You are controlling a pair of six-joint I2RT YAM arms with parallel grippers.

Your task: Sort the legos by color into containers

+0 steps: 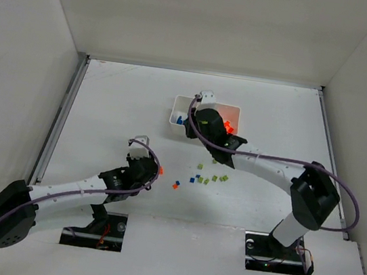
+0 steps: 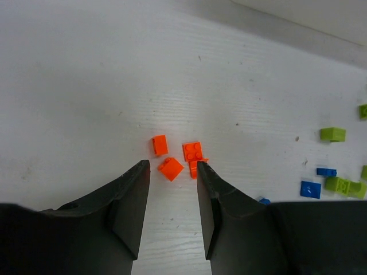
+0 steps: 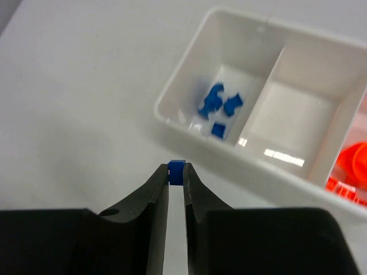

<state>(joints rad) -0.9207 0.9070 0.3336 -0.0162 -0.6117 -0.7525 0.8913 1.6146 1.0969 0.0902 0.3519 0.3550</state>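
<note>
Several orange legos (image 2: 170, 168) lie on the white table just ahead of my left gripper (image 2: 173, 164), which is open with nothing between its fingers. Green legos (image 2: 332, 134) and blue ones (image 2: 310, 189) lie further right. My right gripper (image 3: 176, 171) is shut on a small blue lego (image 3: 176, 172), held above the table just short of the white tray (image 3: 172, 114). Of the containers, the left one holds blue legos (image 3: 219, 109), the middle one (image 3: 298, 109) looks bare, and the right one holds orange pieces (image 3: 350, 166).
Loose green legos (image 1: 215, 178), a blue one (image 1: 193, 178) and an orange one (image 1: 175, 185) are scattered between the two arms. White walls enclose the table on three sides, with a metal rail (image 1: 60, 117) along the left edge.
</note>
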